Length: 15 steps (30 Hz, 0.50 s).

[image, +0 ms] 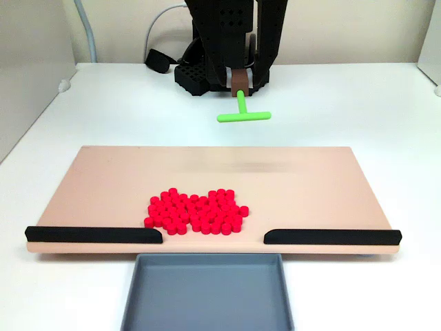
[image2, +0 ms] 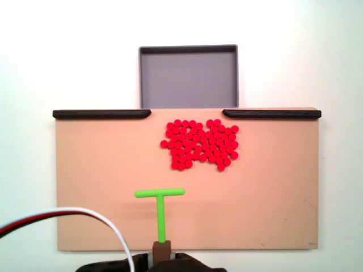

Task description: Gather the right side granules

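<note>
Nearest the camera in a fixed view, a shallow grey rectangular plastic tray (image: 207, 293) with raised walls abuts the front edge of a flat, smooth beige rectangular board (image: 103, 186), at the gap between two low black bars (image: 89, 234). Just behind that gap, on the board, lie the granules (image: 196, 211): dozens of small bright red matte plastic short cylinders, all alike, packed into one irregular, roughly oblong cluster, many touching. Seen from above in a fixed view, the granules (image2: 200, 144) sit near the tray-side edge of the board, slightly right of the tray's centre. Beyond the cluster, well apart from it, a green T-shaped plastic stick (image: 242, 112) hangs crossbar-down, the brown block atop its stem clamped between the fingers of the black gripper (image: 239, 81). Nothing lies between the crossbar and the granules. A white cable (image2: 85, 218) crosses the board's lower left corner.
</note>
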### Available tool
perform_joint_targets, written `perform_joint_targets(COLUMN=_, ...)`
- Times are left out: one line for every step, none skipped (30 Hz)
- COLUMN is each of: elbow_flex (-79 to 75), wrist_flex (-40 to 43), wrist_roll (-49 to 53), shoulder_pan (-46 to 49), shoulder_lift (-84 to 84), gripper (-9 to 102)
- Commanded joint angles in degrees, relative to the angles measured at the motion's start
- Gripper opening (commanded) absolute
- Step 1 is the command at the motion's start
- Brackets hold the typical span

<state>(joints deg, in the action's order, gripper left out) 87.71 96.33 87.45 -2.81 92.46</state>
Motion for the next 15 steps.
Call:
perform_joint_targets(elbow_flex=-1.8, wrist_flex=-0.1, wrist_roll=0.5, shoulder_pan=0.4, shoulder_lift=0.5, gripper=0)
perform_joint_targets(elbow_flex=-1.8, wrist_flex=-0.1, wrist_roll=0.5, shoulder_pan=0.5, shoulder_lift=0.5, gripper=0)
perform_joint_targets(elbow_flex=-1.8, wrist_flex=-0.1, wrist_roll=0.5, shoulder_pan=0.7, shoulder_lift=0.5, gripper=0)
perform_joint_targets(elbow_flex=-1.8, wrist_flex=-0.1, wrist_roll=0.7, shoulder_pan=0.7, shoulder_lift=0.5, gripper=0)
perform_joint_targets(elbow_flex=-1.8, wrist_flex=-0.1, wrist_roll=0.7, shoulder_pan=0.8, shoulder_lift=0.5, gripper=0)
perform_joint_targets(elbow_flex=-1.8, wrist_flex=-0.1, wrist_roll=0.7, shoulder_pan=0.8, shoulder_lift=0.5, gripper=0)
perform_joint_targets(elbow_flex=-1.8, wrist_flex=-0.1, wrist_roll=0.8, shoulder_pan=0.9, shoulder_lift=0.6, gripper=0)
perform_joint_targets(elbow_flex=-1.8, wrist_flex=-0.1, wrist_roll=0.8, shoulder_pan=0.9, shoulder_lift=0.6, gripper=0)
perform_joint_targets(elbow_flex=-1.8, wrist_flex=-0.1, wrist_roll=0.9, shoulder_pan=0.9, shoulder_lift=0.6, gripper=0)
perform_joint_targets(elbow_flex=-1.8, wrist_flex=-0.1, wrist_roll=0.9, shoulder_pan=0.9, shoulder_lift=0.7, gripper=0)
perform_joint_targets(elbow_flex=-1.8, wrist_flex=-0.1, wrist_roll=0.9, shoulder_pan=0.9, shoulder_lift=0.7, gripper=0)
perform_joint_targets(elbow_flex=-1.8, wrist_flex=-0.1, wrist_roll=1.0, shoulder_pan=1.0, shoulder_lift=0.7, gripper=0)
perform_joint_targets(elbow_flex=-1.8, wrist_flex=-0.1, wrist_roll=1.0, shoulder_pan=1.0, shoulder_lift=0.7, gripper=0)
perform_joint_targets(elbow_flex=-1.8, wrist_flex=-0.1, wrist_roll=1.1, shoulder_pan=1.0, shoulder_lift=0.7, gripper=0)
perform_joint_targets(elbow_flex=-1.8, wrist_flex=-0.1, wrist_roll=1.1, shoulder_pan=1.0, shoulder_lift=0.7, gripper=0)
